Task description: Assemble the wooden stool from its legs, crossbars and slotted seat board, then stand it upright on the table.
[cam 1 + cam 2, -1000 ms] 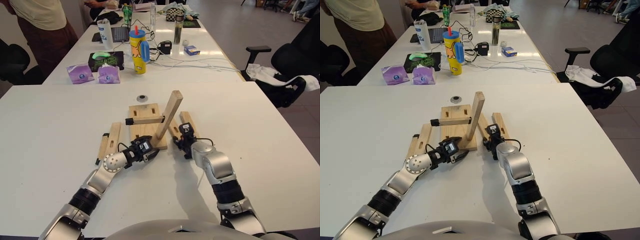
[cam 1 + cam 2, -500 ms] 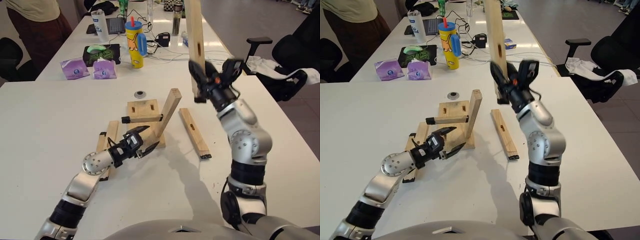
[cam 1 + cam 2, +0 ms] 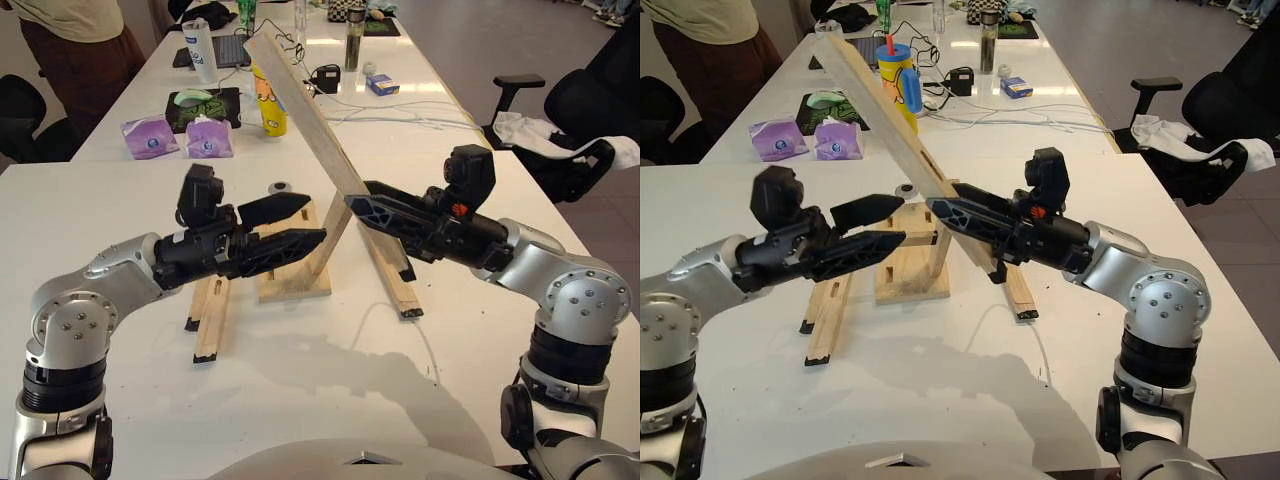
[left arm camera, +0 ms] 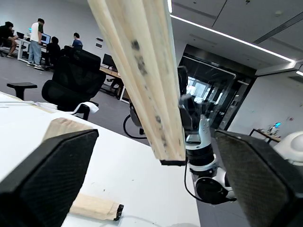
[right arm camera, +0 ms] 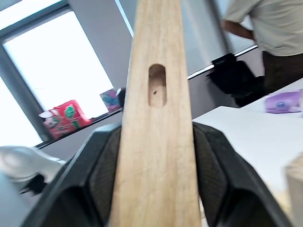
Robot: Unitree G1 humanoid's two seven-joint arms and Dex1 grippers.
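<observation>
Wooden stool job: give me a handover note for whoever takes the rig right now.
Right pincer: shut on a long leg, tilted in the air above the seat board.
Left pincer: open, empty, hovering near the board.
Done: one standing leg leans in the board.
To do: fit the long leg, the loose leg lying right of the board and the loose pieces left of it; then stand the stool upright.

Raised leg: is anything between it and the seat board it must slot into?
Yes. The open left gripper hangs over the seat board, and a second leg stands on it, below the raised leg.
</observation>
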